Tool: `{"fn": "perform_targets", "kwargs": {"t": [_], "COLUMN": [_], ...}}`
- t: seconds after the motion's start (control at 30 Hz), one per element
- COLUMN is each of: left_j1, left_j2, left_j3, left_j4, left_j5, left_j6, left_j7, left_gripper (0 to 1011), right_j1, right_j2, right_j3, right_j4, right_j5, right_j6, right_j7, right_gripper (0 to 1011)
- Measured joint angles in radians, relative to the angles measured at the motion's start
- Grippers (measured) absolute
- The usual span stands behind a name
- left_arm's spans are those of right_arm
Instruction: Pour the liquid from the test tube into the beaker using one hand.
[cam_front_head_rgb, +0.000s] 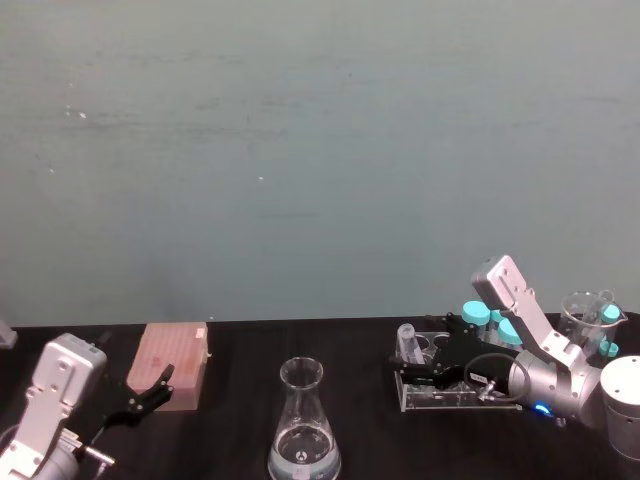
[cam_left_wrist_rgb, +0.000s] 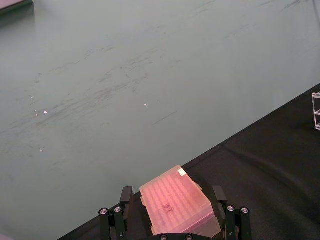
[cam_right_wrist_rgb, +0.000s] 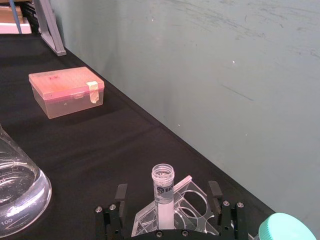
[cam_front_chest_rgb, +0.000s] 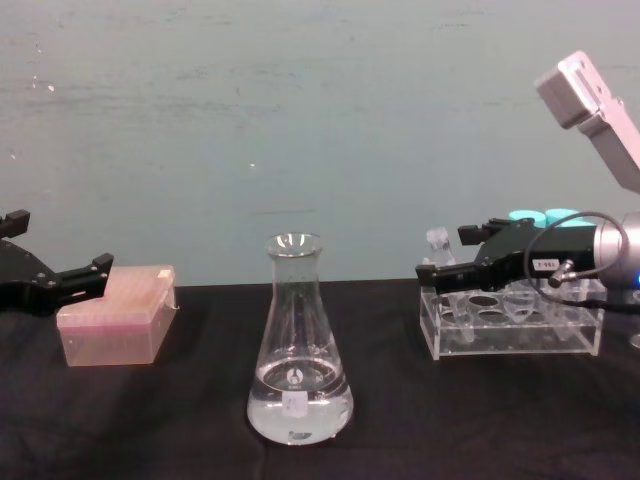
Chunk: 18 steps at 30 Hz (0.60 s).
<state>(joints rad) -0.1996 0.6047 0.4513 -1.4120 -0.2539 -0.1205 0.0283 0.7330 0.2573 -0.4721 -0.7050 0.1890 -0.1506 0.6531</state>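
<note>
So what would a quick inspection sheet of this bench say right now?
Surface: black table, dry as far as visible.
Job's things: test tube upright in a corner hole of the clear rack; beaker mid-table, apart from the rack, with clear liquid in its base.
Clutter: pink lidded box at the left; teal-capped tubes in the rack.
Grippers: right gripper open, one finger either side of the test tube; left gripper open, at the pink box.
Cables: black cable looping at the right wrist.
Surroundings: scuffed grey-green wall behind the table.
</note>
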Motion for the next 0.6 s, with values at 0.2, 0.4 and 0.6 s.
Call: {"fn": "perform_targets", "kwargs": {"t": [0.2,0.4,0.6], "left_j1": [0.0,0.0,0.0], "left_j2": [0.0,0.0,0.0], "left_j3": [0.0,0.0,0.0], "left_j4": [0.0,0.0,0.0], "left_j5": [0.0,0.0,0.0], "left_j6": [0.0,0.0,0.0], "left_j7": [0.0,0.0,0.0], "left_gripper": [1000,1000,1000], "right_j1": [-0.003,-0.003,-0.002], "right_j2": [-0.001,-0.001,0.0], "right_j3": [0.003,0.003,0.003], "right_j4": [-0.001,-0.001,-0.001], "right_j5": [-0.001,-0.001,-0.001], "right_j6": [-0.001,-0.001,-0.001], "right_j7": [-0.003,-0.003,-0.004], "right_gripper": [1002,1002,995]}}
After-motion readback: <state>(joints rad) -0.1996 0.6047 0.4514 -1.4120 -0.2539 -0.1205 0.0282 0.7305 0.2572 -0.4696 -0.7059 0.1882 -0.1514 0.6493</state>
